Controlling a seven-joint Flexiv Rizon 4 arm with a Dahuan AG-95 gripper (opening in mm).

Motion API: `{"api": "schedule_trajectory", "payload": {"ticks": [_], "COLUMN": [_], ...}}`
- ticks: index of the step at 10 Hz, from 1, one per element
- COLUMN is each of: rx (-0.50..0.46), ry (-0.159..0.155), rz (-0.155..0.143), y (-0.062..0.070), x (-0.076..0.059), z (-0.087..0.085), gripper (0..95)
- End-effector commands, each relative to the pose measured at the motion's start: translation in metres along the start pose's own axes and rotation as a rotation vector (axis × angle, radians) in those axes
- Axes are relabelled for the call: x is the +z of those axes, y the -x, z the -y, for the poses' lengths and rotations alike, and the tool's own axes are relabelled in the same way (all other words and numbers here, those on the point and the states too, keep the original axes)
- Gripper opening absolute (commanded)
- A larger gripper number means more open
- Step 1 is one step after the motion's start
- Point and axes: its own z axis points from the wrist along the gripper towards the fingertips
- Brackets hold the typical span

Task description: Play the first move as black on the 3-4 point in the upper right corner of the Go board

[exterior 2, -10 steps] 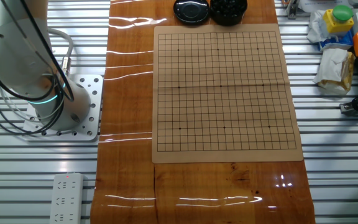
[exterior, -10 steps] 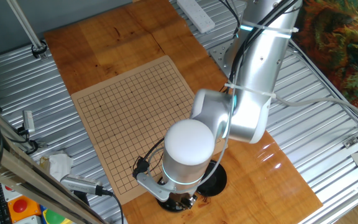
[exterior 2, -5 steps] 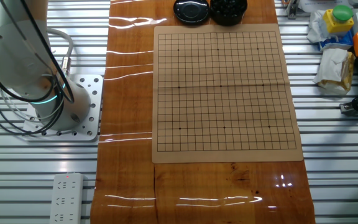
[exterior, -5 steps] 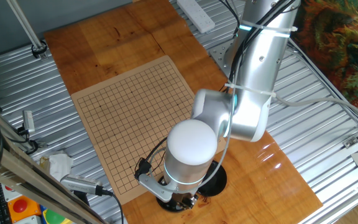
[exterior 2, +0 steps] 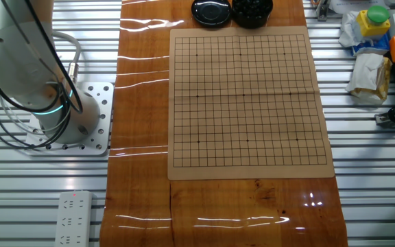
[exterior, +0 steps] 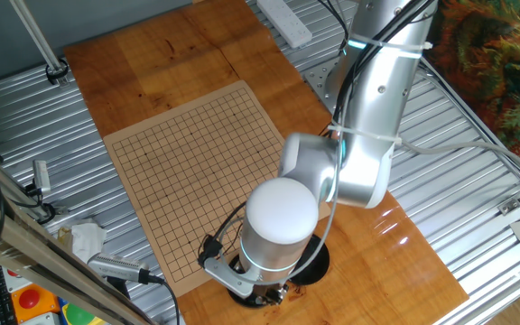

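One fixed view looks down on the arm's wrist, which hides the gripper (exterior: 258, 291) almost wholly; whether its fingers are spread or closed cannot be told. It hangs over dark round containers at the near edge of the board (exterior: 197, 171).

From the other fixed view the gripper is out of frame, but the containers show plainly: a bowl (exterior 2: 252, 12) heaped with black stones (exterior 2: 251, 7) beside a round black lid (exterior 2: 211, 12), both just past the board's far edge. No stone lies on the grid. A white power strip (exterior 2: 73, 218) lies near the arm's base (exterior 2: 70, 116).
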Motion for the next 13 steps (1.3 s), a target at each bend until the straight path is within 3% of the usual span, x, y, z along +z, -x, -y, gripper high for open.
{"api": "schedule_trajectory", "payload": {"ticks": [1, 6, 7, 9, 10, 13], "rx": [0.002, -0.013, -0.022, -0.048, -0.075, -0.119], "ry": [-0.004, -0.006, -0.008, -0.006, -0.007, -0.012], "rz": [0.003, 0.006, 0.007, 0.010, 0.011, 0.017], "y": [0.0006, 0.0026, 0.0026, 0.0028, 0.0029, 0.0036], "x": [0.0020, 0.0027, 0.0027, 0.0026, 0.0026, 0.0022], "z": [0.0005, -0.0004, -0.0004, -0.0005, -0.0005, -0.0007], "gripper": [38.0, 38.0, 19.0, 19.0, 38.0, 38.0]}}
